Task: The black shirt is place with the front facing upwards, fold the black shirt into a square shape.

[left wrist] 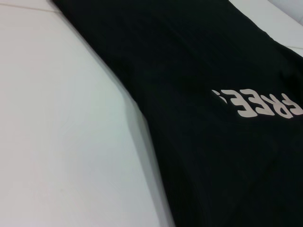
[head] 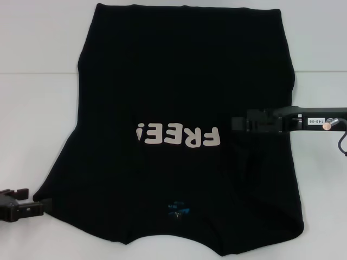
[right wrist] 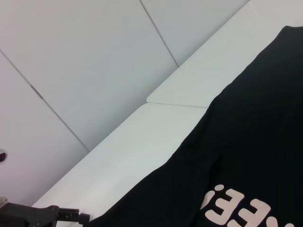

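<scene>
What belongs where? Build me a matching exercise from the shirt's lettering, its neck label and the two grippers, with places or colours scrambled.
1 lettering
2 neck label
3 left gripper
4 right gripper

a over the black shirt, beside the F
b at the shirt's near left corner
c white, mid-shirt
d blue, by the collar

Pairs: 1-c, 2-d, 3-b, 4-a

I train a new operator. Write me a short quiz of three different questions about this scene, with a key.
1. True or false: the "FREE!" print on the black shirt faces up.
2. Which hand reaches over the shirt? A) left hand B) right hand
3. Fill in: the blue neck label lies at the shirt's edge ____ the robot.

Key: 1 true; 2 B; 3 nearest.
</scene>
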Available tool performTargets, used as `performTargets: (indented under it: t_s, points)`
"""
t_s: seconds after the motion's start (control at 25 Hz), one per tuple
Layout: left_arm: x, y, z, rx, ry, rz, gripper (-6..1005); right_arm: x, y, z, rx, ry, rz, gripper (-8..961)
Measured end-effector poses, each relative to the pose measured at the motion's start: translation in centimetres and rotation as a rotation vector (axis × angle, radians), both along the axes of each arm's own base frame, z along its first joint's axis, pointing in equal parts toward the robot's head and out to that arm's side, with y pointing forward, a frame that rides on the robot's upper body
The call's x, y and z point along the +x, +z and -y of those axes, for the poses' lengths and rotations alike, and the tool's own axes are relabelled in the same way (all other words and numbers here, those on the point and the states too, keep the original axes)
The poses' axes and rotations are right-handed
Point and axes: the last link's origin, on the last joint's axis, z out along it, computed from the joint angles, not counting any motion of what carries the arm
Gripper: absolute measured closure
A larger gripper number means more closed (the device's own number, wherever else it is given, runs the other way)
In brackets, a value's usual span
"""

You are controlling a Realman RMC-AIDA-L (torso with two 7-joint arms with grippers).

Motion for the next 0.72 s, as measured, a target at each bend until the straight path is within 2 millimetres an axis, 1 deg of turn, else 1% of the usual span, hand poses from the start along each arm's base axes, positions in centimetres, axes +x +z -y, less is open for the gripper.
performTargets:
  t_s: [0.32,0.48,0.72]
  points:
    - [0.5,-0.4,-0.2,-0.031,-0.024,0.000,62,0.0,0.2,-0.1,0.005,-0.002,-0.003,30]
    - [1.1,-0.9,-0.4,-0.059,-0.047,0.009,62,0.1,0.2,-0.1,0.007,-0.003,-0.002,32]
    - [1.6,-0.9,-0.5,-0.070,-0.065,0.017,62,0.1,0.2,-0.1,0.007,-0.003,-0.002,33]
